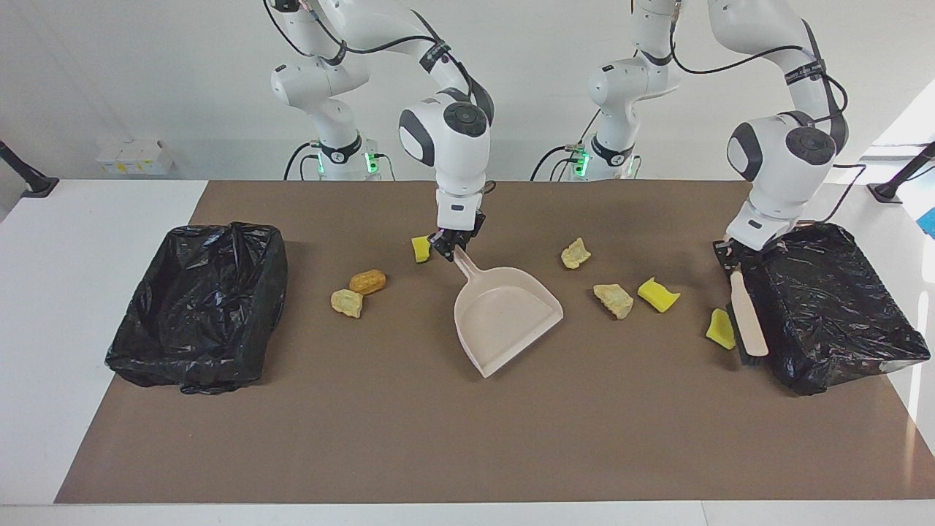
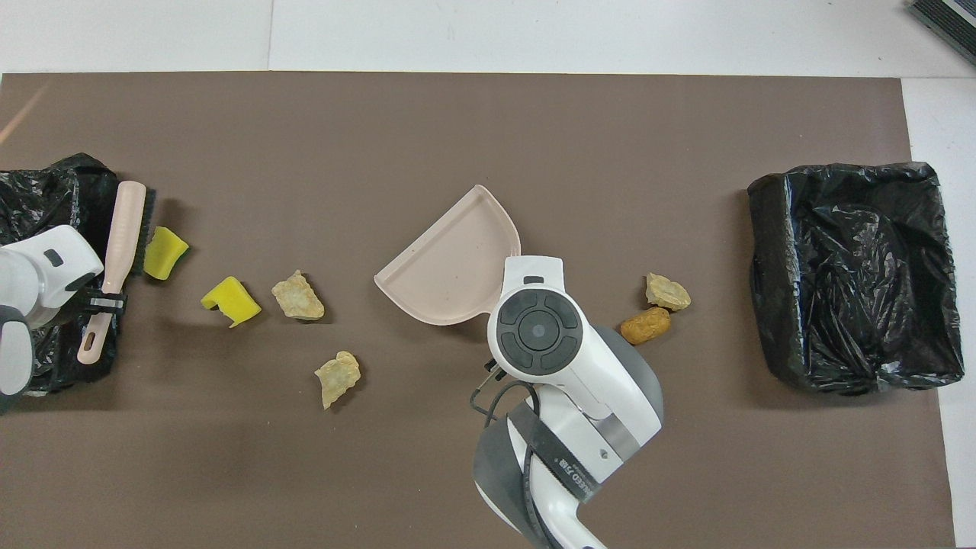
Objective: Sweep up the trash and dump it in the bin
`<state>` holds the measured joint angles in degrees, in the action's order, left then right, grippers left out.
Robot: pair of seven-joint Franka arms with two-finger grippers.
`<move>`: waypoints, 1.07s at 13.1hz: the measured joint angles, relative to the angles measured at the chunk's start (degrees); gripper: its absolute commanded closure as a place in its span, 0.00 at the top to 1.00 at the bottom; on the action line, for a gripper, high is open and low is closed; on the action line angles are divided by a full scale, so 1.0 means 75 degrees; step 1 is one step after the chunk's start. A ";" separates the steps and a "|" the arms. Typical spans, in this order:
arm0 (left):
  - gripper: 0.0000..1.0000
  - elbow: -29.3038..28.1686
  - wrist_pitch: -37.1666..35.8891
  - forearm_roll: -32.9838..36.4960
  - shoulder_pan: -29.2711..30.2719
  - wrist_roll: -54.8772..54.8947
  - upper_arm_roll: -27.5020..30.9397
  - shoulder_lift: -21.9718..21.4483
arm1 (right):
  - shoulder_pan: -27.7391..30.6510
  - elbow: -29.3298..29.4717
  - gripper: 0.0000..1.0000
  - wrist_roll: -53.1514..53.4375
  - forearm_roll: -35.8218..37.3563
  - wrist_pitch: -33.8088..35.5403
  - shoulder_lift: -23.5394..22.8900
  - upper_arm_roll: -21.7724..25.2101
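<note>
**On the brown mat: item count and gripper status**

On the brown mat (image 1: 467,438) you have seven pieces of trash: three yellow sponge chunks, three pale beige lumps and one orange-brown lump (image 1: 367,281).

1. One yellow sponge chunk (image 1: 421,248) lies beside the right gripper (image 1: 447,252).
2. Two more chunks (image 1: 657,294) (image 1: 720,329) lie toward the left arm's end.
3. Two beige lumps (image 1: 575,253) (image 1: 613,300) lie between the dustpan (image 1: 504,318) and those chunks.
4. The third beige lump (image 1: 347,302) touches the orange-brown lump.

You see two black-lined bins (image 1: 201,307) (image 1: 825,307), one at each end, one dustpan and one brush (image 1: 746,321).

The right gripper is clamped on the dustpan's handle. The left gripper (image 1: 733,256) is clamped on the brush handle, at the edge of its bin; the bristles stand just beside one sponge chunk.
</note>
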<state>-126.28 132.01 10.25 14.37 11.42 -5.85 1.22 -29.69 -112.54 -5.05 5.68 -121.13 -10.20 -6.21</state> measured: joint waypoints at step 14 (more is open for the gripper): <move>0.00 0.0423 -0.1730 -0.0457 -0.1738 0.0015 -0.0263 0.0365 | 0.0301 -0.0825 0.00 -0.4623 0.0068 -0.0554 0.0338 0.0001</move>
<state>-123.11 119.04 6.82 1.33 11.54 -7.82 3.96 -27.43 -118.72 -39.72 6.19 -125.29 -7.66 -6.20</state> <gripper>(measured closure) 0.740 0.678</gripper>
